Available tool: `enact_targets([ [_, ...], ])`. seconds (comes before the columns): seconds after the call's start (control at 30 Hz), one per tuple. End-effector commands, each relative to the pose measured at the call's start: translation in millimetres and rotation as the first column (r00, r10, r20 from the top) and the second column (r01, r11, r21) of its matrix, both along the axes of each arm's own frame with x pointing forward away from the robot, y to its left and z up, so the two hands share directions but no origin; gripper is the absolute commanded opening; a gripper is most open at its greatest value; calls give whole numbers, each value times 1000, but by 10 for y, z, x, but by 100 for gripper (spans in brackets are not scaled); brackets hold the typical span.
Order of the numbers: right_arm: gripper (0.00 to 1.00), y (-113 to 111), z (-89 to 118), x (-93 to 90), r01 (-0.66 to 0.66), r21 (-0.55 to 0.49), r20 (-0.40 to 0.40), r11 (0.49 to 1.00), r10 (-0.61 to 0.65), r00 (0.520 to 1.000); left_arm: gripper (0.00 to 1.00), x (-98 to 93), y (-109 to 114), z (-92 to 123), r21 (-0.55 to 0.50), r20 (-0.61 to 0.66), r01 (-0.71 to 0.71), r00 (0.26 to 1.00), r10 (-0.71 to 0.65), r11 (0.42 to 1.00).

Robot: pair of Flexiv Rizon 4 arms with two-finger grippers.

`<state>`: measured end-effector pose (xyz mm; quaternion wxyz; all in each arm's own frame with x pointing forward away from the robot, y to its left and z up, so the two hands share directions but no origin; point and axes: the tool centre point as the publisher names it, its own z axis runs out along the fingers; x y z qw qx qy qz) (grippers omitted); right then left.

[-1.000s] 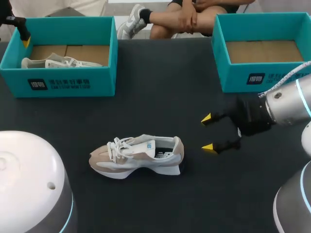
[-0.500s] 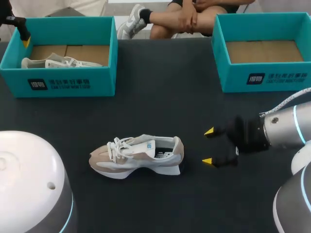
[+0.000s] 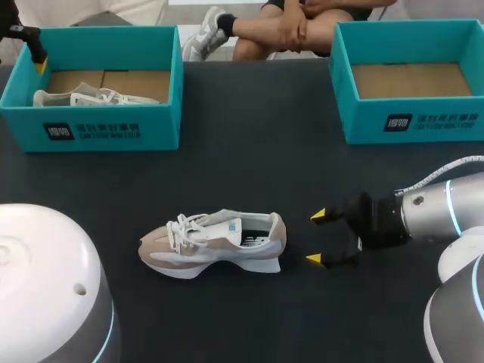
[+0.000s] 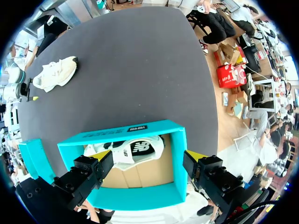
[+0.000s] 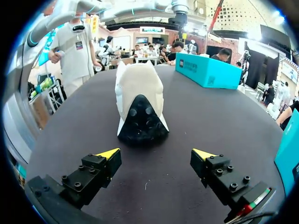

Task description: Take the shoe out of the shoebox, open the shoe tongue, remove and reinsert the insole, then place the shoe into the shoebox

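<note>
Shoe (image 3: 213, 243) on table (image 3: 249, 151), our right gripper (image 3: 315, 237) just right of it. Behind: left shoebox (image 3: 98, 132) holding second shoe (image 3: 91, 97), right shoebox (image 3: 408, 121).

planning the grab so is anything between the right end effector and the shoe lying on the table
Nothing visible does. The open right end effector faces the heel of the shoe, with only bare table between them.
</note>
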<state>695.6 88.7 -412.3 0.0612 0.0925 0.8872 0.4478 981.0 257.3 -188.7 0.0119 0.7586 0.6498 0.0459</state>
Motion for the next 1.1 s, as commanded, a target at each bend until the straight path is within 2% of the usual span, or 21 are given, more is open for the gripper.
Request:
enact_targets([
  [0.03,100,18,4,-2,2,-5,0,1000,-2,1000,100,-11,1,-1,1,3,1,1000,-1,1000],
  [0.23,100,18,4,-2,2,-5,0,1000,-2,1000,100,-11,1,-1,1,3,1,1000,-1,1000],
  [0.47,100,224,3,-20,-30,13,-25,999,31,999,100,-11,1,-1,1,3,1,1000,-1,1000],
  [0.73,100,386,49,-30,-12,49,-25,999,13,1000,100,-11,1,-1,1,3,1,1000,-1,1000],
  [1.1,100,651,3,-79,-39,95,-44,995,43,998,100,-11,1,-1,1,3,1,1000,-1,1000],
])
